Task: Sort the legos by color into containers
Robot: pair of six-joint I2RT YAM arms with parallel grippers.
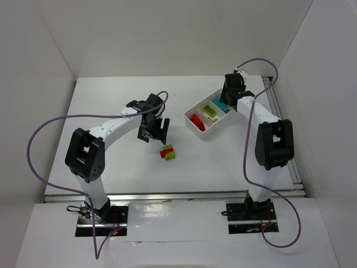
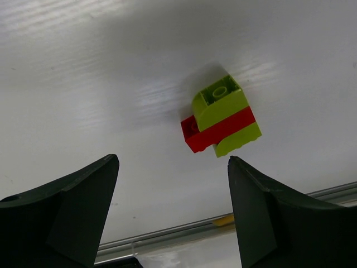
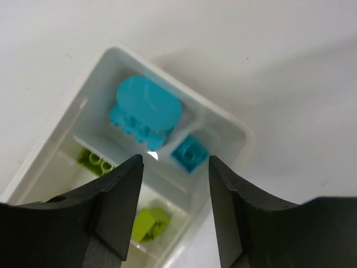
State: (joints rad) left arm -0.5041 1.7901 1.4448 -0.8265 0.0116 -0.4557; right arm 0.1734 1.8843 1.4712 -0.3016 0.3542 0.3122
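Observation:
A small stack of lime green and red legos [image 1: 167,152] lies on the table, also in the left wrist view [image 2: 221,116]. My left gripper [image 1: 153,130] is open and empty, just behind and left of the stack; its fingertips [image 2: 106,167] stand apart from it. The white three-compartment tray [image 1: 204,132] holds red legos [image 1: 197,120], green legos [image 1: 210,109] and cyan legos [image 1: 222,105]. My right gripper [image 1: 230,92] is open and empty over the cyan end. The right wrist view shows cyan legos [image 3: 146,110], a small cyan one [image 3: 189,152] and green ones [image 3: 149,223].
White walls close in the table on three sides. A metal rail [image 1: 173,196] runs along the near edge. Purple cables loop off both arms.

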